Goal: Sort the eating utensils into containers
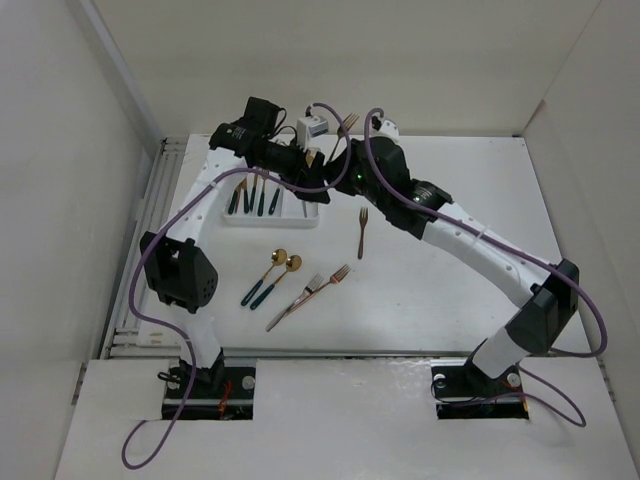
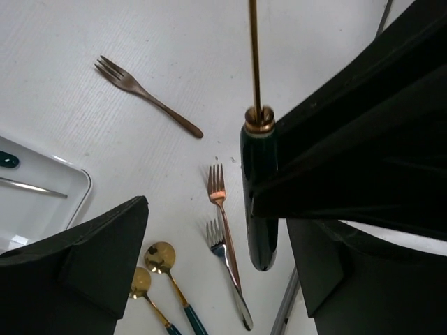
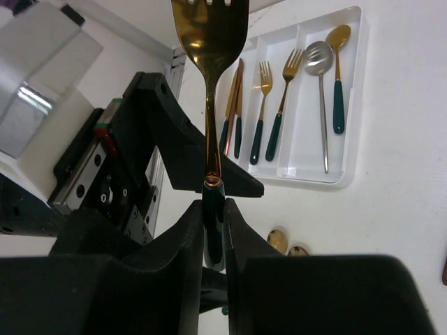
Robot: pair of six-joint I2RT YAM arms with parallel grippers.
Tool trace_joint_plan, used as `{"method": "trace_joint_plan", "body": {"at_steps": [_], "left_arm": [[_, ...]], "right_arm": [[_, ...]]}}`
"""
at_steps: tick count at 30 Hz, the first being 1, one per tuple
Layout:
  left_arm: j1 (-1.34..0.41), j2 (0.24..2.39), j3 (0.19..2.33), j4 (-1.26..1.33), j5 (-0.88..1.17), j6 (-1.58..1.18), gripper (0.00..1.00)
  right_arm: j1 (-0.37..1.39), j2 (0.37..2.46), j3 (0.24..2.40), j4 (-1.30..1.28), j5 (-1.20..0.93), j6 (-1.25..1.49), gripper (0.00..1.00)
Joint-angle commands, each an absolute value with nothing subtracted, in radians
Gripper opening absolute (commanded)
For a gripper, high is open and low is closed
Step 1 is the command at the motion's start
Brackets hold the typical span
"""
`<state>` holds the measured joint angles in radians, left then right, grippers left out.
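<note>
My right gripper (image 3: pixel 214 230) is shut on the dark green handle of a gold fork (image 3: pixel 209 42), whose head points up and away; the same fork (image 1: pixel 349 123) shows above the arms in the top view. My left gripper (image 2: pixel 216 230) stands open, with the held fork's handle (image 2: pixel 260 202) hanging between its fingers (image 2: pixel 91 258) and touching neither. Both grippers meet just right of the white tray (image 1: pixel 300 220). The tray (image 3: pixel 353 105) holds knives (image 3: pixel 234 112), forks (image 3: pixel 276 105), a silver spoon (image 3: pixel 320 63) and a gold spoon (image 3: pixel 337 70).
On the table lie a brown fork (image 1: pixel 363 232), two gold spoons with green handles (image 1: pixel 272 275), and a rose fork and silver fork side by side (image 1: pixel 322 285). The left wrist view shows the brown fork (image 2: pixel 147 98), the forks (image 2: pixel 227 244) and the spoons (image 2: pixel 160 259) below.
</note>
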<state>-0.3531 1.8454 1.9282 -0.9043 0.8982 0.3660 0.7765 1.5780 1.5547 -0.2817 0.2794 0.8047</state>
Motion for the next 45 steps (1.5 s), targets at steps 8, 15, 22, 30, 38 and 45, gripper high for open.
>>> {"method": "trace_joint_plan", "body": {"at_steps": [8,15,22,30,38,45], "left_arm": [[-0.357,1.874,2.011,-0.862,0.894,0.322,0.40],[-0.357,1.914,2.002,-0.873,0.894,0.322,0.00],[-0.278,1.963,1.954,-0.787,0.802,0.206,0.00],[-0.124,2.173,2.005,-0.672,0.612,0.038,0.00],[-0.115,2.307,2.051,-0.672,0.521,0.028,0.00],[-0.124,2.298,1.994,-0.604,0.465,0.037,0.00]], "right_arm": [[0.741,1.626,1.552,-0.210,0.134,0.787,0.00],[0.713,1.673,1.574,-0.190,0.055,0.787,0.00],[0.628,1.755,1.606,-0.181,-0.081,0.811,0.50],[0.588,1.755,1.606,-0.276,-0.029,0.769,0.64],[0.554,1.764,1.606,-0.319,-0.009,0.746,0.64],[0.525,1.764,1.588,-0.319,-0.018,0.746,0.64]]}}
